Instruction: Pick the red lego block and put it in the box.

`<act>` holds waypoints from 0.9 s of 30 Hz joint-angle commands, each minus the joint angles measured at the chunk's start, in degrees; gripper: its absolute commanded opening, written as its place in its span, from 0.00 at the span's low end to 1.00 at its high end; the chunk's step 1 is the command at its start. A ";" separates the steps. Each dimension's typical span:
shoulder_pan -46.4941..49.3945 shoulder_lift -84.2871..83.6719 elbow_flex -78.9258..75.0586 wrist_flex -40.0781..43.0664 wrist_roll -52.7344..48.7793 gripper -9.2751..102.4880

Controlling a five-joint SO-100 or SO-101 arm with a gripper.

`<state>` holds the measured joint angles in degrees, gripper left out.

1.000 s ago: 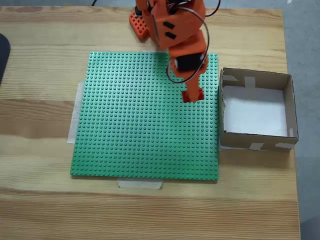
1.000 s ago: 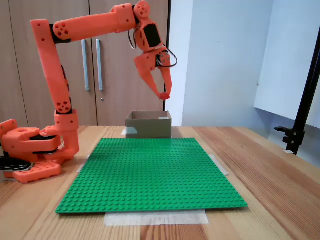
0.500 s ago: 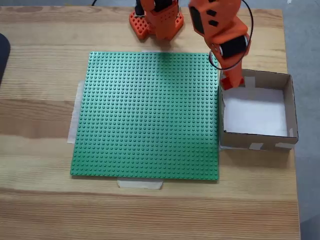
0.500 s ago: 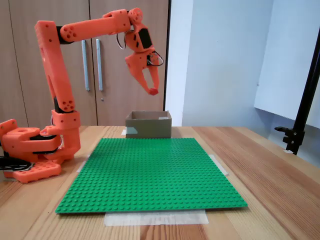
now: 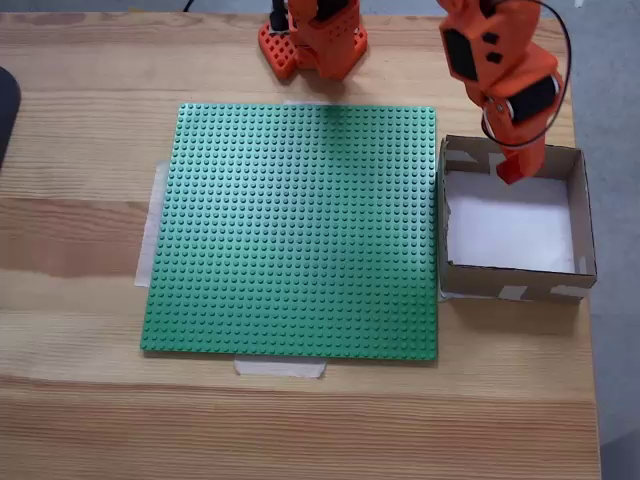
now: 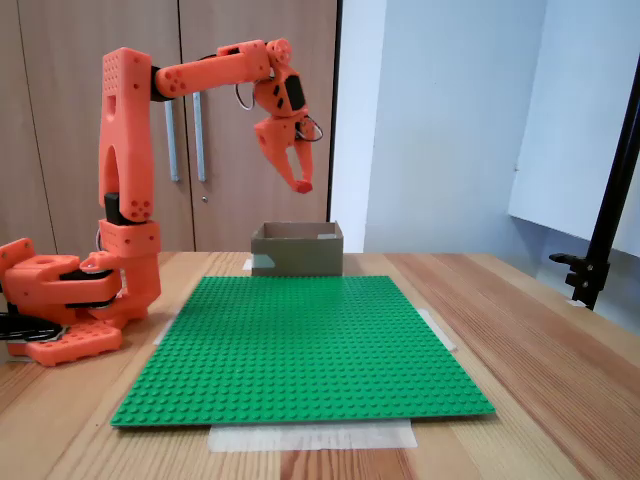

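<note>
You have one orange arm, one green baseplate (image 5: 300, 230), one box (image 5: 578, 215) and one red lego block (image 5: 510, 172) to keep track of on the wooden table (image 5: 80, 130).

Look at a fixed view from above: the gripper (image 5: 511, 170) hangs over the far part of the box, near its back wall, and the block shows as a small red tip at the end of the orange fingers, against the box's white floor. The box sits just beside the baseplate's right edge in this view, its low brown walls patched with pale tape strips at the corners. Tape also peeks out from under the baseplate at its left and near edges.

Turn to a fixed view from the table's level and you get what the top view hides: height. The gripper (image 6: 301, 184) is held well above the box (image 6: 297, 249), not touching it, with the arm stretched out level from its tall upright post. Here the red lego block (image 6: 303, 186) is a small red bit (slightly deeper in colour than the orange plastic) pinched between the fingertips, which close in on it. Its studs are too small to make out. Behind the arm you see wooden cupboard doors (image 6: 215, 120), and at the right a black stand (image 6: 610, 210).
</note>
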<state>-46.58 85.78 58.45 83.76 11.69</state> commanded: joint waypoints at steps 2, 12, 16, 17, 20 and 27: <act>-1.41 -2.20 -4.04 0.09 -0.35 0.08; -1.76 -8.96 -6.94 -0.35 -0.26 0.08; -1.49 -10.55 -6.94 -1.05 -0.35 0.08; -1.49 -10.81 -6.94 -1.23 -0.35 0.08; -1.41 -11.34 -6.59 -1.93 -0.26 0.08; -1.23 -12.92 -6.24 -3.08 -0.09 0.08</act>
<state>-48.16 72.42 54.14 81.39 11.69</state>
